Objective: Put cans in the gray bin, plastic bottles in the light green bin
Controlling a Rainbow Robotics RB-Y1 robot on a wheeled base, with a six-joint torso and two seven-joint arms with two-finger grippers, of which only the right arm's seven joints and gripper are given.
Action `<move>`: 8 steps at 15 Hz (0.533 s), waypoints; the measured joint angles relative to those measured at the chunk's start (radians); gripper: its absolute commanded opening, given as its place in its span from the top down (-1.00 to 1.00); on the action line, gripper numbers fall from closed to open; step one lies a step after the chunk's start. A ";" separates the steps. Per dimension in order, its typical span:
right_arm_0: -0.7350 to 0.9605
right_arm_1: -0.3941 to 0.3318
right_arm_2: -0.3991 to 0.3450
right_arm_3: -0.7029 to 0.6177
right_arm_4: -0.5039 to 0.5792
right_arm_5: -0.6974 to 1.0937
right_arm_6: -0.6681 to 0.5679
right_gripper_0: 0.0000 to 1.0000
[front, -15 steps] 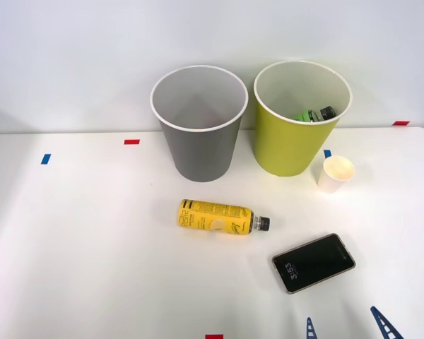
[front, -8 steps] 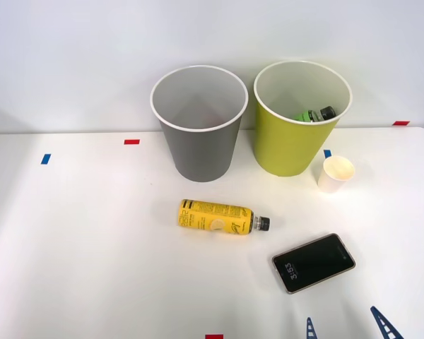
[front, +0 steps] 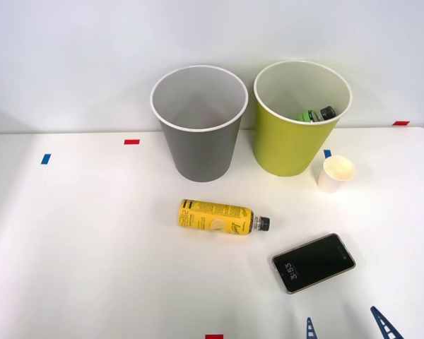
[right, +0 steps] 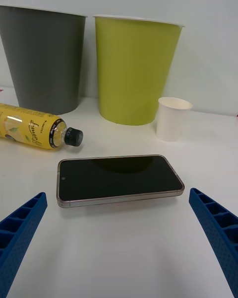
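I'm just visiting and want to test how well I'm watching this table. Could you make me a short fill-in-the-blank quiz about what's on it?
1. The yellow bottle lies on its side with its cap pointing toward the ____.
2. The green bottle sits inside the ____ bin.
3. The gray bin holds ____.
4. The right gripper is ____, with the phone on the table ahead of it.

Missing words: phone; light green; nothing; open

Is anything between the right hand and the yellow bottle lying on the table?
Yes. A phone lies flat on the table directly ahead of the open right hand, with the yellow bottle beyond it, to its left. From the bottle to the light green bin nothing visible stands.
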 measured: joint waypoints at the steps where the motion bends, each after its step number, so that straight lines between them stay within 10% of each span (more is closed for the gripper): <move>1: 0.000 0.000 0.000 0.000 0.000 0.000 0.000 -1.00; 8: -0.147 -0.054 -0.002 -0.148 -0.019 0.358 0.011 -1.00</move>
